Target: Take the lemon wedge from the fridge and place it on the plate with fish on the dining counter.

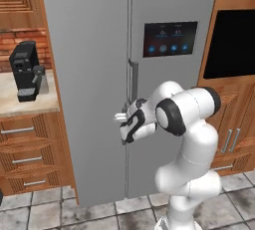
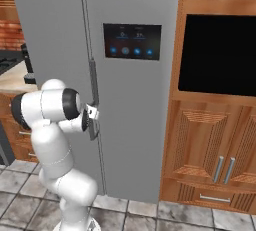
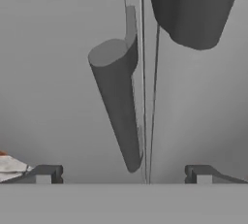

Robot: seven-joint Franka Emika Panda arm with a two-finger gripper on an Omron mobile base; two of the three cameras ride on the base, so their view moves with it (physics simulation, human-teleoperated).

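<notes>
Left base view: the fridge (image 1: 94, 74) stands upright with both doors shut, its long axis vertical, screen (image 1: 170, 39) on the right door. Bar handles (image 1: 133, 79) run vertically along the centre seam. The claw (image 1: 121, 120) is at the seam, level with the handles' lower end, pointing at the doors, jaws fully spread and holding nothing. Hand view: one handle (image 3: 118, 102) lies between the fingertips (image 3: 46, 173), lengthwise up the frame. A coffee machine (image 1: 26, 70) sits on the desk (image 1: 25, 102) left of the fridge; an oven (image 1: 231, 42) is to the right.
</notes>
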